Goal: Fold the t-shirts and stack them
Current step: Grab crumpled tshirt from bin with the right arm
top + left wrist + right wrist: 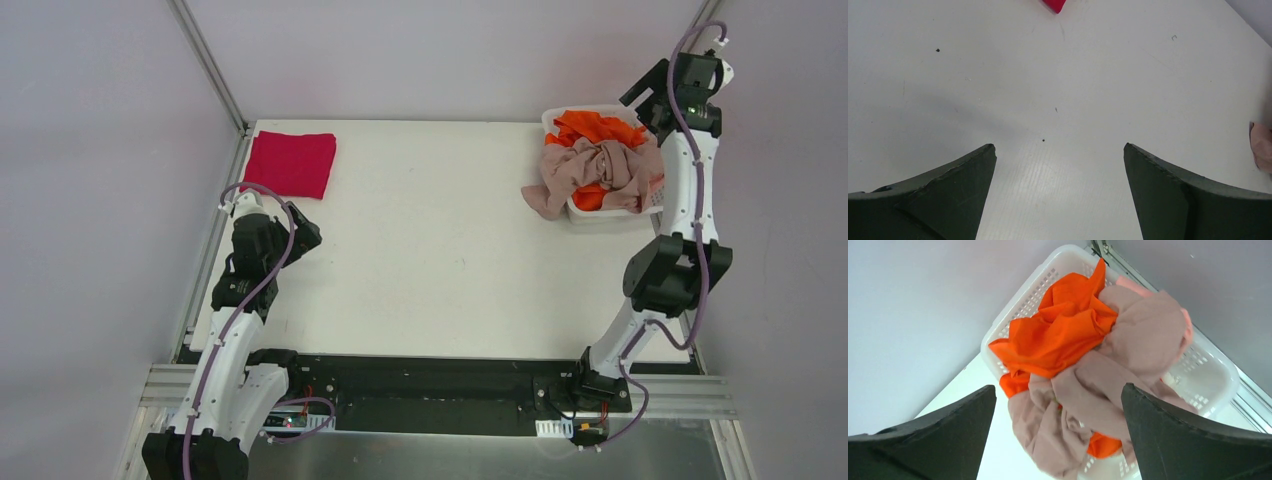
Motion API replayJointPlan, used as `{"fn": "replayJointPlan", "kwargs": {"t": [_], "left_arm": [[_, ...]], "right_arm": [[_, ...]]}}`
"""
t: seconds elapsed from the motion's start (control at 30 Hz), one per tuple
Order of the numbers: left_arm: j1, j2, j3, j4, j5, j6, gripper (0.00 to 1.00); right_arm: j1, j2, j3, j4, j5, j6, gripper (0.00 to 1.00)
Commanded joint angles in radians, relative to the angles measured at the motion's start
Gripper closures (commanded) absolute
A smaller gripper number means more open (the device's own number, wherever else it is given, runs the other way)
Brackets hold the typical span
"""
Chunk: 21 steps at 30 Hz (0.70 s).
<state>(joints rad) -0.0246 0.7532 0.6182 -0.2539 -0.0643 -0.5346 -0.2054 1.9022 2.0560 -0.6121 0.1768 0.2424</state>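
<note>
Starting nearest the arm bases: the left claw (300,235) sits low at the left of the overhead view. Its fingers are spread wide with nothing between them, and its wrist view shows mostly bare white table (430,260) underneath. Further back, in the upper left of the overhead frame, the crimson cloth t-shirt (292,163) lies flat as a neat folded rectangle, so I'd say that one's done and marks the stacking spot. The action is in the upper right. The right claw (1058,390) hovers over the white plastic lattice basket (1048,275), also spread and gripping nothing. So my read is we're at the "fetch the next shirt" step. In its wrist view the crumpled dusty-pink cloth t-shirt (1128,365) sits right below the gap between the fingers, spilling over the basket rim toward the table. The bright orange cloth t-shirt (1058,335) is bunched up behind and partly under it. Next move probably means dropping straight down and pinching a fold of the pink one only. They look tangled, so the orange could easily come along for the ride.
</note>
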Motion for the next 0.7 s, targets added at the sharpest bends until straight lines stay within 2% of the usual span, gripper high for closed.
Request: {"fn": "replayJointPlan", "kwargs": {"t": [0.0,0.2,0.37,0.53,0.67], "left_arm": [[0.002,-0.01,-0.006,-0.006,-0.008,0.007,0.0],[0.002,-0.019,-0.008,-0.008,-0.009,0.007,0.0],[0.002,-0.027,-0.009,-0.008,-0.003,0.007,0.0],[0.002,-0.035,-0.011,-0.009,-0.009,0.008,0.0],[0.002,-0.038,-0.011,-0.013,-0.008,0.01,0.0]], "right_arm": [[-0.002,-0.144,-0.151,0.017,-0.034,0.029,0.0],[0.027,-0.296,-0.437,0.173,-0.128,-0.035,0.0],[0.079,-0.307,-0.496,0.172,-0.047,-0.11,0.0],[0.081,-0.283,-0.507,0.196,-0.026,-0.106,0.01],[0.083,-0.329,-0.578,0.279,-0.004,-0.105,0.0]]}}
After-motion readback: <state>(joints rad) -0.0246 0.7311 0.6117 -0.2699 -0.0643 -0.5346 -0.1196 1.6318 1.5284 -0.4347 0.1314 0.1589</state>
